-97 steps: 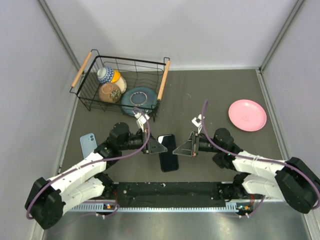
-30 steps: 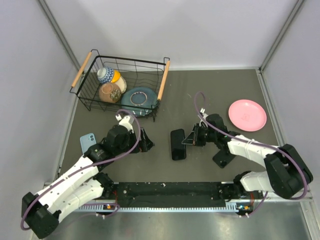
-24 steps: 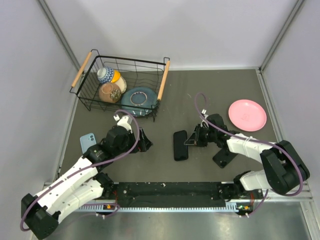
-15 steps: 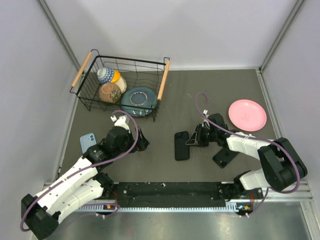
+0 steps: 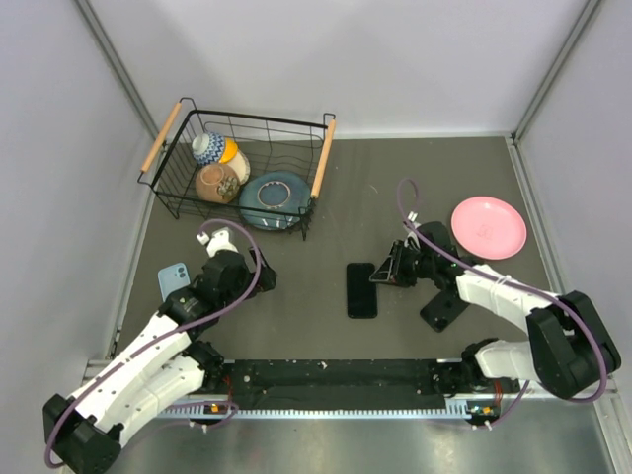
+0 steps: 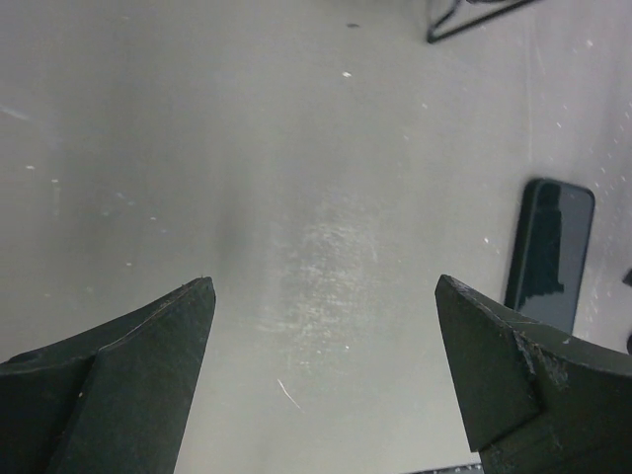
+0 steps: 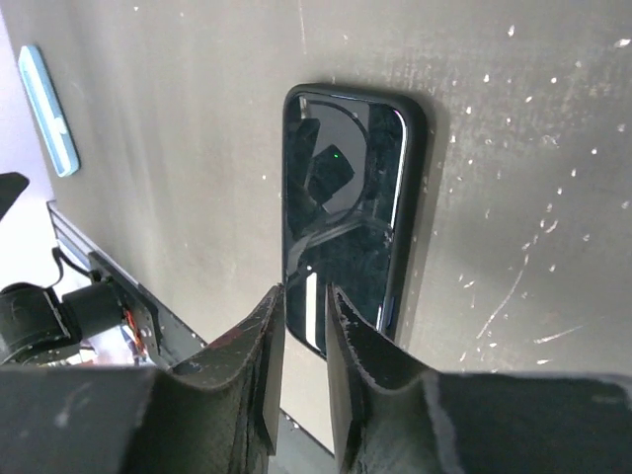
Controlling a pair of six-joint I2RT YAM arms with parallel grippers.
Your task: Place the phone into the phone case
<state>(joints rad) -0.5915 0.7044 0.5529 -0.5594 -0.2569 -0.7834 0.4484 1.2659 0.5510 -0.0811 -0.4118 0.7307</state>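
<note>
The black phone (image 5: pixel 360 289) lies flat, screen up, on the dark table, and it also shows in the left wrist view (image 6: pixel 548 257). Far to its left, by the table's left edge, lies the light blue phone, seen as a thin strip in the right wrist view (image 7: pixel 47 109). My right gripper (image 5: pixel 378 276) hovers at the black phone's right edge. Its jaws stand a narrow gap apart over the phone (image 7: pixel 346 237), with nothing between them (image 7: pixel 304 288). My left gripper (image 5: pixel 259 280) stands wide open over bare table (image 6: pixel 321 281), between the two phones.
A wire basket (image 5: pixel 321 168) holding bowls and a blue plate stands at the back left. A pink plate (image 5: pixel 488 227) lies at the right. A black rail (image 5: pixel 336 383) runs along the near edge.
My right jaws have parted a little and the phone has shifted slightly right. The left arm has drawn back to the left, away from the phone.
</note>
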